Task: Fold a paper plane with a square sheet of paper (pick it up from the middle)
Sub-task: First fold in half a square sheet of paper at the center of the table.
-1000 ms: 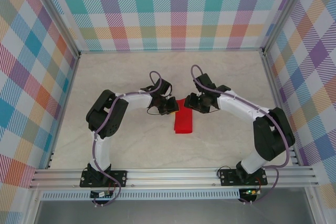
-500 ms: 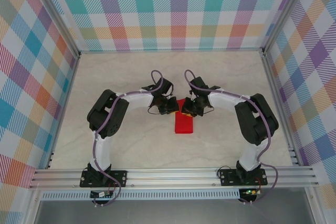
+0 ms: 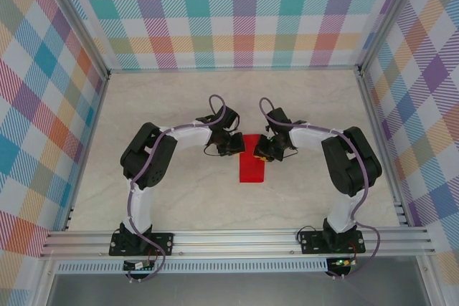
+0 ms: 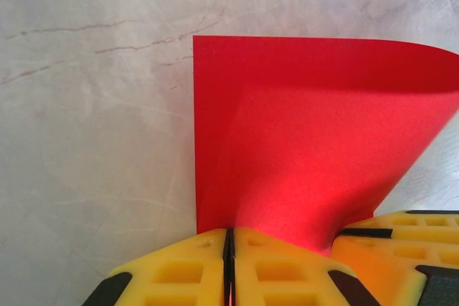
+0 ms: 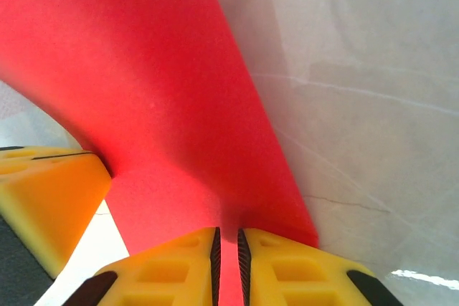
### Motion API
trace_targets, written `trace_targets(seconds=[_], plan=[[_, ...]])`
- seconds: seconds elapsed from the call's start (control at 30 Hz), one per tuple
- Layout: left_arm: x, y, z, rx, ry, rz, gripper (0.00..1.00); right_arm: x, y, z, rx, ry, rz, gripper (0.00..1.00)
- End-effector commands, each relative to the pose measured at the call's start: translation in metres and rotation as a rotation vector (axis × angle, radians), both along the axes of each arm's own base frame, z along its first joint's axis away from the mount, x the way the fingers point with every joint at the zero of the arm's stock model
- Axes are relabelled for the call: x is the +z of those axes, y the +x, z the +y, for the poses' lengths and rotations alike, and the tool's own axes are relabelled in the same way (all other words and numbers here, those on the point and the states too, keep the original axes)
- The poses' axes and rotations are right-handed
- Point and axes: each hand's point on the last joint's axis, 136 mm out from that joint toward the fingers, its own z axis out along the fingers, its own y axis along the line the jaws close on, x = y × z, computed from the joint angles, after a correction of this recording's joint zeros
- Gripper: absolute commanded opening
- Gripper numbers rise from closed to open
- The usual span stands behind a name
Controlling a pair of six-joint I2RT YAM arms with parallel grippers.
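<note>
the thin red sheet of paper [image 3: 252, 168], lying on the table [image 3: 179, 112], has at its sides the left gripper [image 4: 228, 252], nearly shut, and the right gripper [image 5: 226, 249], still partly open, and is judged light, floppy, easily creased, best gripped at edges.

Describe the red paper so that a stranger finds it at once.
On the marbled table inside the checked walls, the left pincer and right pincer meet near the middle. The red sheet of paper lies between them, its far end free beyond both. Nothing else there is plain bright red.
</note>
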Motion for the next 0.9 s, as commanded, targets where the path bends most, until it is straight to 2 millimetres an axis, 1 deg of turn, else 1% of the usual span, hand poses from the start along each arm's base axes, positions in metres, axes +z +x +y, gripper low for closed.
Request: trace_targets(seconds=[0.0,0.13,0.37,0.43,0.47,0.6,0.67,0.73,0.87], plan=[[-0.066,-0.039,0.055,0.015,0.286,0.155,0.1,-0.013,-0.013,-0.009,0.01,0.0,0.024,0.18],[-0.069,-0.041,0.063,0.035,0.325,0.156,0.09,-0.012,-0.018,-0.017,0.017,0.009,-0.018,0.18],[-0.07,-0.042,0.065,0.044,0.327,0.154,0.09,-0.014,-0.031,-0.041,0.008,-0.006,-0.057,0.17],[-0.069,-0.041,0.065,0.044,0.325,0.15,0.09,-0.009,-0.032,-0.044,0.001,0.007,-0.069,0.17],[-0.068,-0.042,0.064,0.042,0.32,0.149,0.09,-0.003,-0.031,-0.043,0.002,0.02,-0.084,0.16],[-0.067,-0.041,0.061,0.032,0.307,0.153,0.09,0.037,-0.011,-0.026,0.003,0.122,-0.179,0.16],[-0.067,-0.04,0.059,0.03,0.299,0.152,0.09,0.05,-0.001,-0.017,0.011,0.158,-0.206,0.15],[-0.067,-0.04,0.058,0.029,0.298,0.156,0.09,0.05,0.007,-0.01,0.018,0.174,-0.206,0.13],[-0.068,-0.04,0.058,0.027,0.303,0.161,0.09,0.042,0.021,0.006,0.029,0.228,-0.188,0.08]])
